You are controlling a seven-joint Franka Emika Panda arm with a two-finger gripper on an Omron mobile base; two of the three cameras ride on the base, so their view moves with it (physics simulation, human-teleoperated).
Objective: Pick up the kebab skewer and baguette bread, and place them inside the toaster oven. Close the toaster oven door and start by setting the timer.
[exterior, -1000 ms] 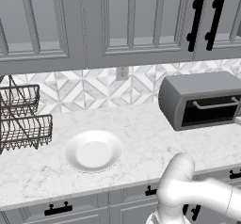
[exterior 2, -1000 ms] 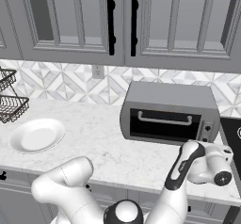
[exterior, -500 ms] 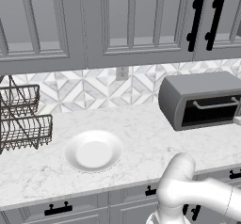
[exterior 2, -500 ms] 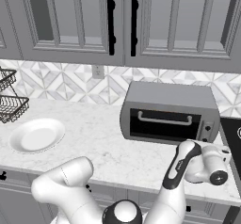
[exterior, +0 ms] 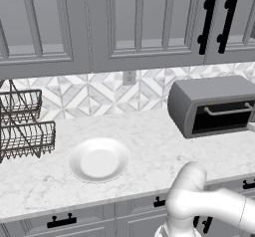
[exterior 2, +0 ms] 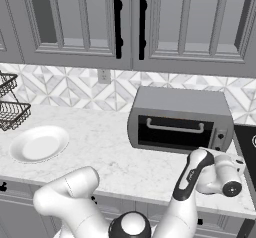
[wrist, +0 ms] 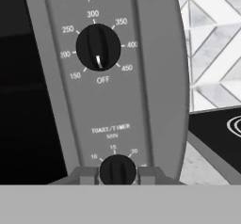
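The toaster oven point(exterior: 214, 106) point(exterior 2: 180, 117) stands at the right of the counter. The toaster oven door point(exterior: 226, 117) point(exterior 2: 172, 132) is closed, with its silver bar handle across the top. My gripper point(exterior 2: 216, 153) point(wrist: 117, 173) is at the control panel on the oven's right side. It is shut on the timer knob point(wrist: 117, 169), with a fingertip point(wrist: 84, 175) on each side of it. Above it, the temperature knob point(wrist: 98, 47) points at OFF. The kebab skewer and baguette bread are hidden.
A white plate point(exterior: 99, 161) point(exterior 2: 37, 144) lies bare on the marble counter, left of the oven. Wire baskets point(exterior: 20, 126) point(exterior 2: 10, 112) stand at the far left. A black cooktop point(exterior 2: 245, 142) point(wrist: 216, 129) borders the oven's right side. Wall cabinets hang above.
The hand has edged slightly left toward the oven's control panel. The oven, the plate and the baskets have not moved.
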